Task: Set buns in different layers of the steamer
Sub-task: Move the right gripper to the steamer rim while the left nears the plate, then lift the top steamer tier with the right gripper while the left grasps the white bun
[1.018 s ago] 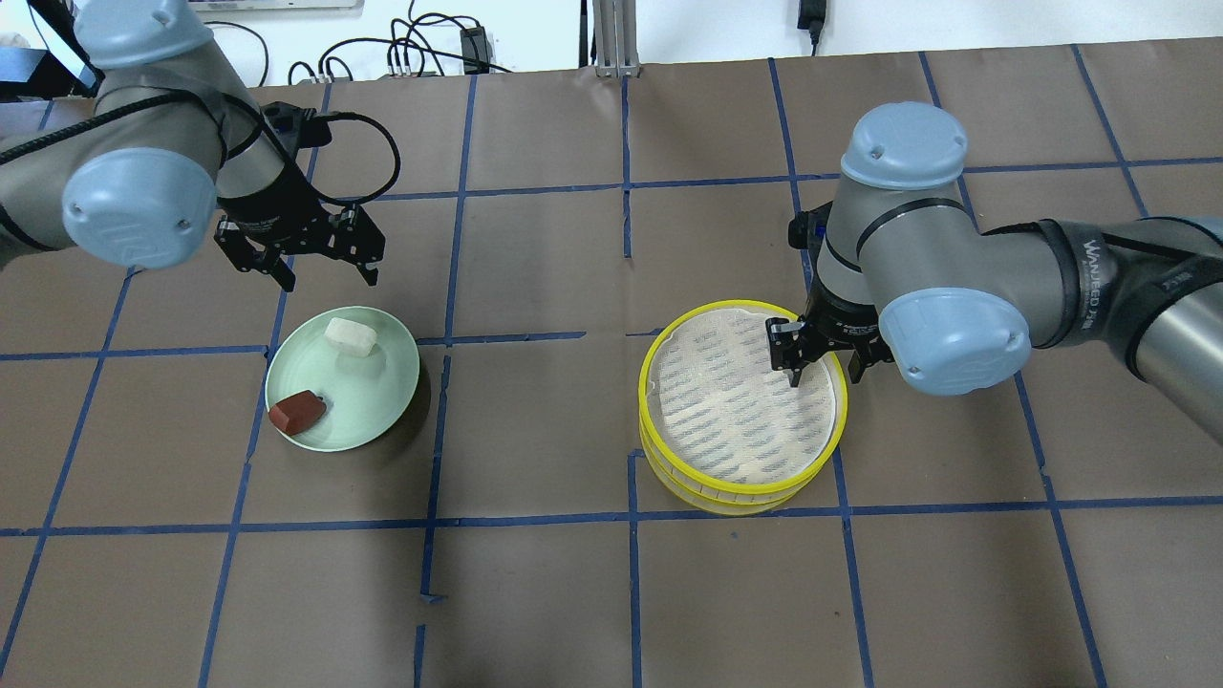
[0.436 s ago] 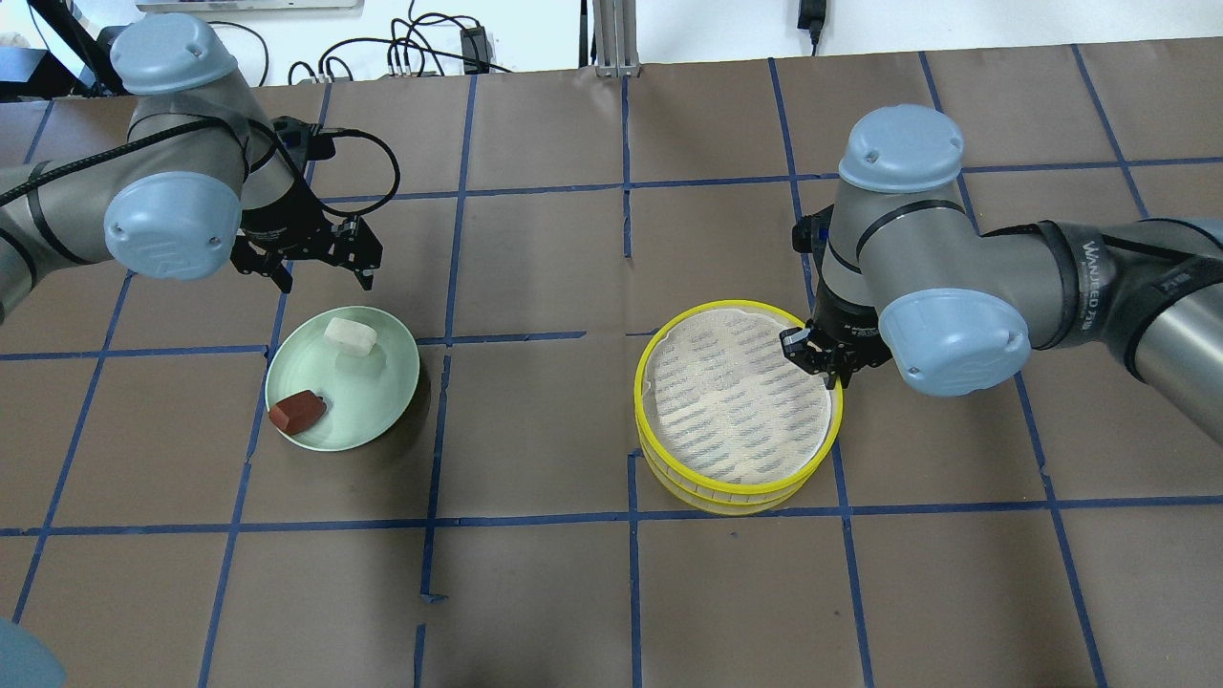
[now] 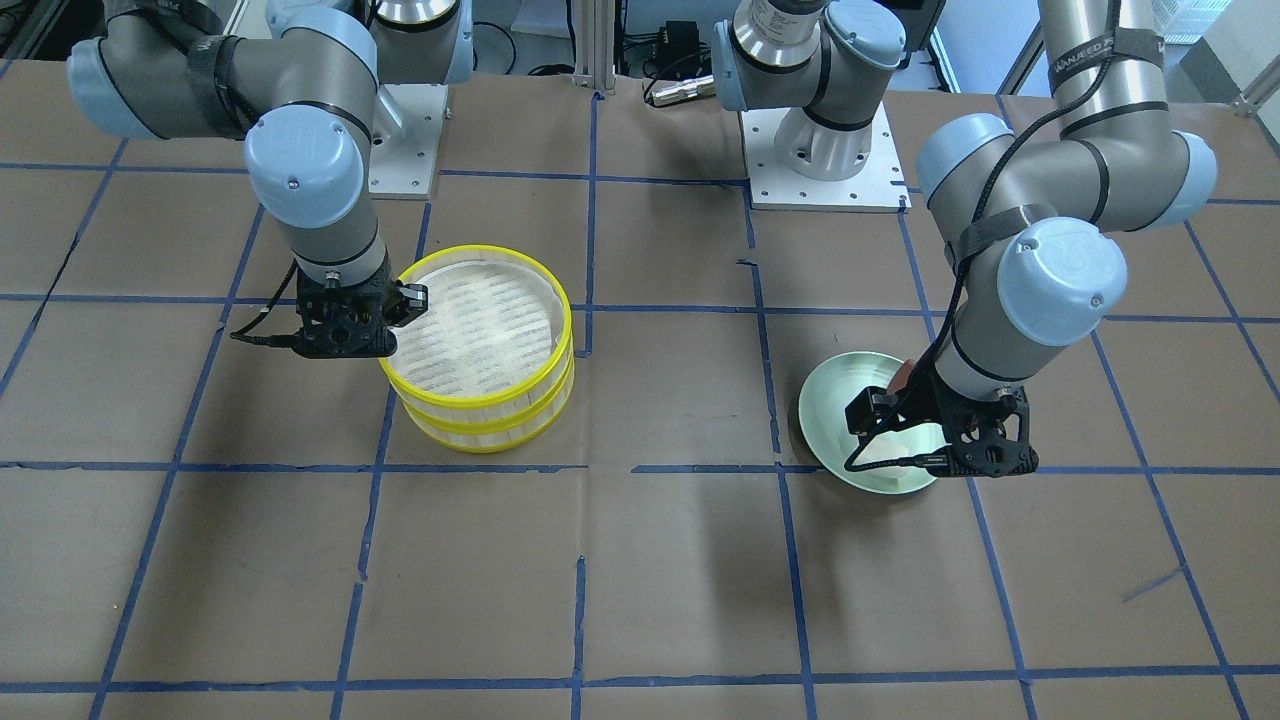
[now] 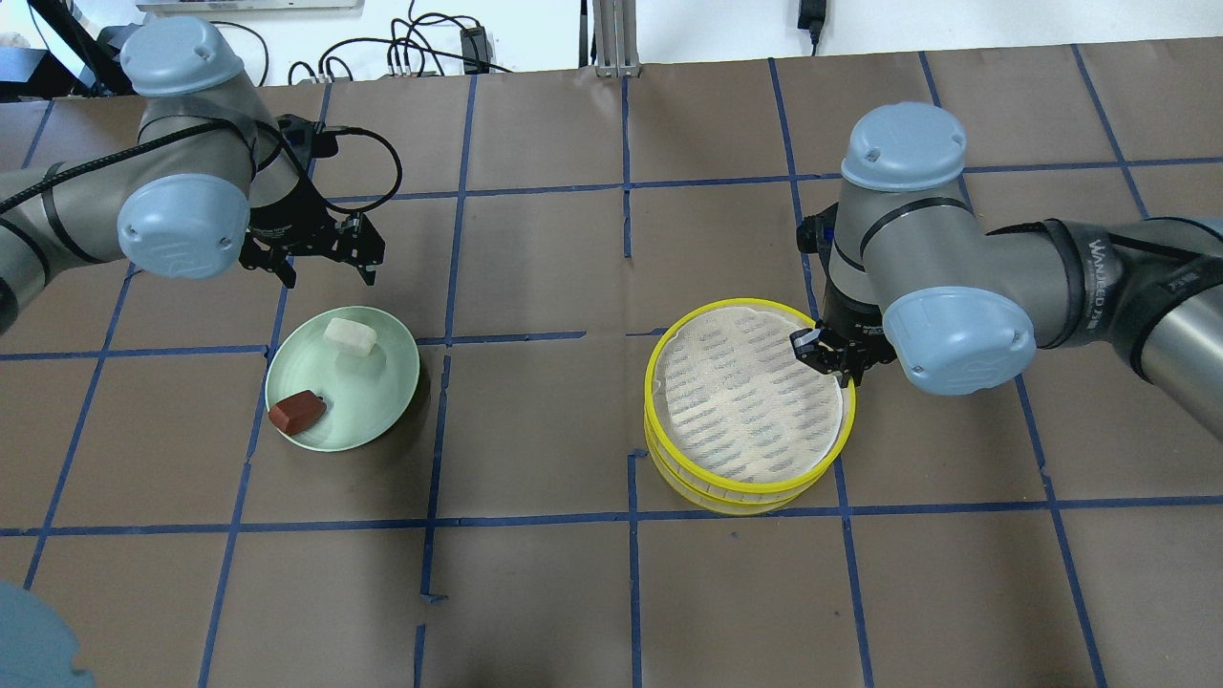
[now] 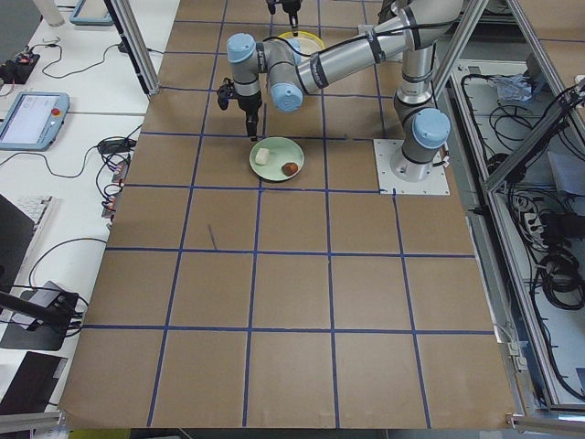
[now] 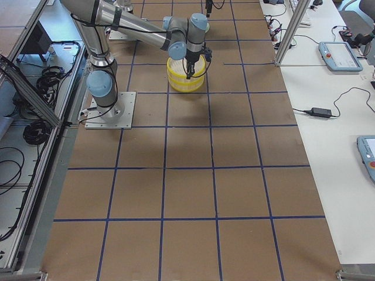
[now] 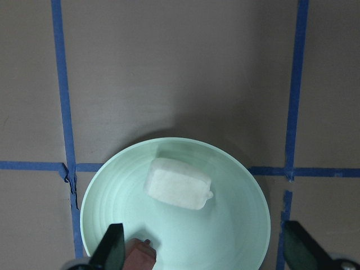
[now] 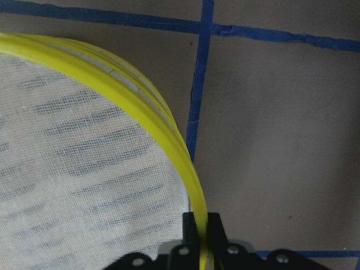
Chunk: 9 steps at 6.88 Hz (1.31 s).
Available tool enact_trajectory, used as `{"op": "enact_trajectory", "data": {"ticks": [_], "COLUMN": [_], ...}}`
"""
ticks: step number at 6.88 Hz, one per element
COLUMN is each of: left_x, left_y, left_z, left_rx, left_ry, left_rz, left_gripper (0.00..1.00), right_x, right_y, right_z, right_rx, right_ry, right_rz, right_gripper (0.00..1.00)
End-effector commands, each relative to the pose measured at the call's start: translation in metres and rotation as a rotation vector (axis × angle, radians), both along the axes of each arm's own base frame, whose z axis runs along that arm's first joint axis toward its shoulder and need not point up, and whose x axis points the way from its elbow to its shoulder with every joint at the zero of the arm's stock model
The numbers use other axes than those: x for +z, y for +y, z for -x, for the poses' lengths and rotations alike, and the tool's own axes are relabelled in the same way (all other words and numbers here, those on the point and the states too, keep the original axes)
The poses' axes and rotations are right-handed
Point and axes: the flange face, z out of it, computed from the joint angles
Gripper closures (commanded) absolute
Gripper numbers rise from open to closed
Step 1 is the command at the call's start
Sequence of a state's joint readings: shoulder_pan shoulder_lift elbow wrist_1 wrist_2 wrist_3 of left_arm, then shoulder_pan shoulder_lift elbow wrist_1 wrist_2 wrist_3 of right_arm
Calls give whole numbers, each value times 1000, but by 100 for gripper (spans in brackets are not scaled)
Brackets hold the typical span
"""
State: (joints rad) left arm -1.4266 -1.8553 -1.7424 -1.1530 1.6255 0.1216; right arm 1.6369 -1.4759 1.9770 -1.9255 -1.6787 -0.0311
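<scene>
1. The white bun (image 4: 350,336) and brown bun (image 4: 297,411) lie apart in the plate (image 4: 377,394), both open from above. The left jaws hang spread above the plate.
2. The top tier (image 4: 736,401) covers the lower tier (image 4: 731,504), closing its floor from above.
3. The right jaws pinch the top tier's rim, and the right arm (image 4: 955,325) overhangs that side.
4. Bare desk (image 4: 535,420) separates plate and steamer (image 3: 480,405).

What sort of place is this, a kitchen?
Probably a robotics lab, not a kitchen: a left arm and right arm bolted to a table gridded in blue tape, a control tablet alongside, a steamer as prop.
</scene>
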Motion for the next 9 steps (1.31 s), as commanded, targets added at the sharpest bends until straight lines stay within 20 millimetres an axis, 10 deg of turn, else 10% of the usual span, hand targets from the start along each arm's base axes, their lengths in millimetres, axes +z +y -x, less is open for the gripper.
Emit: {"op": "enact_trajectory", "data": {"ticks": [1,3,8,9], "left_x": [-12,-39,-103,-104], "left_y": [-4,-4,22,22], "left_z": [-1,0,-17,-17], "left_rx": [2,5,25,30], "left_ry": [1,4,-46,-43], "left_rz": [2,-10,-45,-45], "left_gripper": [2,5,12,31], "right_x": [15,64,138,138], "right_y": [0,-20,-34,-34], "right_z": [3,8,106,108], "right_rx": [3,-16,4,10], "right_ry": [3,-17,-51,-54], "right_rz": [-6,23,-45,-50], "right_gripper": [92,92,91,91]}}
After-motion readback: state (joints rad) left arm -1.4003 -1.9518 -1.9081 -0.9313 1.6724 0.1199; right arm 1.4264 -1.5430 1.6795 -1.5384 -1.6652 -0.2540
